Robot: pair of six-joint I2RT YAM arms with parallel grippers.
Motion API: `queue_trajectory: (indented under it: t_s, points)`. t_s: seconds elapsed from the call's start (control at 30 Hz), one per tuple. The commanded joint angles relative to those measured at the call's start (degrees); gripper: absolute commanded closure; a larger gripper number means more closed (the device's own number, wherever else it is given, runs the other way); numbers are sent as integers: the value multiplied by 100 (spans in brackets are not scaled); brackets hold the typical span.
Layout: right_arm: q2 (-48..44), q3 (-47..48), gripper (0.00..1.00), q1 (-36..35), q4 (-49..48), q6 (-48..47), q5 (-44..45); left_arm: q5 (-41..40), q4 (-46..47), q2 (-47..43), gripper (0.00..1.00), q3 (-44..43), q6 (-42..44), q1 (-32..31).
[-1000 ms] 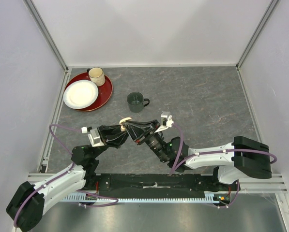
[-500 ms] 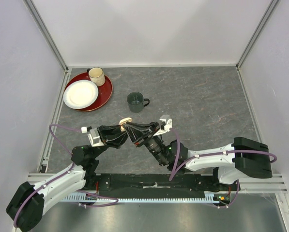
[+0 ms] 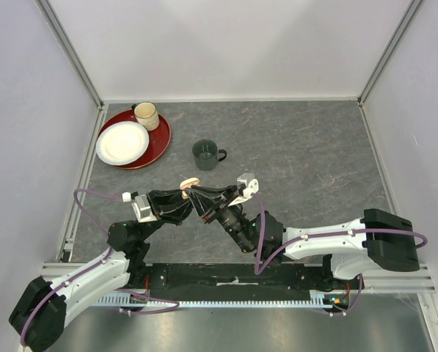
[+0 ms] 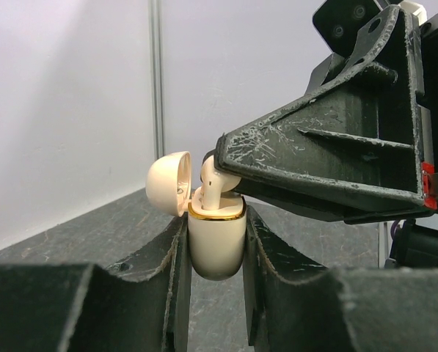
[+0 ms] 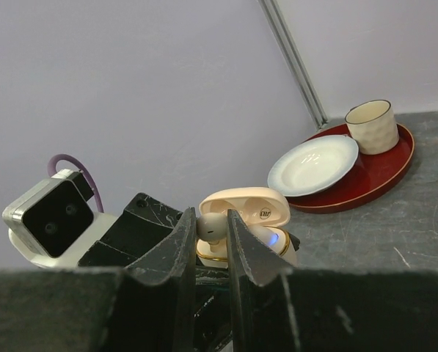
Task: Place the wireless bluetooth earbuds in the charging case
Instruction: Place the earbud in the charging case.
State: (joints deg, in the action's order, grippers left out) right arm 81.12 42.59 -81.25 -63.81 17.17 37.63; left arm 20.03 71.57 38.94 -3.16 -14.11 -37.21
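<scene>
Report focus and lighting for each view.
Top external: even, soft light, sharp throughout. Left wrist: the charging case is crisp, the left fingers nearest the lens slightly soft. Right wrist: the earbud is sharp, the right fingers in the foreground blurred.

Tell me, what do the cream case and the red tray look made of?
Charging case: probably smooth, glossy cream plastic, with a shiny gold, metal-looking band at its rim. Red tray: glossy, perhaps lacquer or plastic; it shows bright reflections.

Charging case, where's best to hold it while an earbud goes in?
Pinch the charging case by its rounded lower body, from both sides below the gold rim. Its lid stands open and the opening faces up, so leave the top free.
</scene>
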Motion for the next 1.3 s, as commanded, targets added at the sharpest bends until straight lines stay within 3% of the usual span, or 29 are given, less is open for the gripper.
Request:
queue_trajectory:
  t_s: [0.0, 0.33, 0.6, 0.83, 1.03, 1.07, 1.13, 1.2, 1.27]
  points:
    - [-114, 65, 81, -49, 572, -108, 201, -193, 709, -123, 98, -115, -118, 3]
    - [-219, 267, 55, -40, 738, -187, 52, -87, 657, -88, 98, -124, -110, 3]
    - [-448, 259, 48, -40, 247, -476, -9, -35, 595, -62, 98, -132, -101, 3]
    - [-913, 504, 31, -49, 597, -785, -63, 53, 297, -141, 98, -159, 31, 3]
    - [-1327, 1075, 17, 48, 2668, -400, 1167, 492, -423, -299, 98, -325, 312, 12]
    - [-1344, 1424, 16, 213, 3708, 2, 1255, 667, -494, -290, 98, -343, 356, 3]
    - [-1301, 2013, 14, 469, 5316, 583, 933, 922, -644, -264, 98, -431, 514, 3]
    - [-1248, 2235, 13, 943, 5974, 1121, -3, 1370, -960, -211, 98, -519, 715, 3]
    - [-1326, 2254, 12, 1294, 6362, 1541, -403, 1782, -1066, -98, 98, -624, 821, 3]
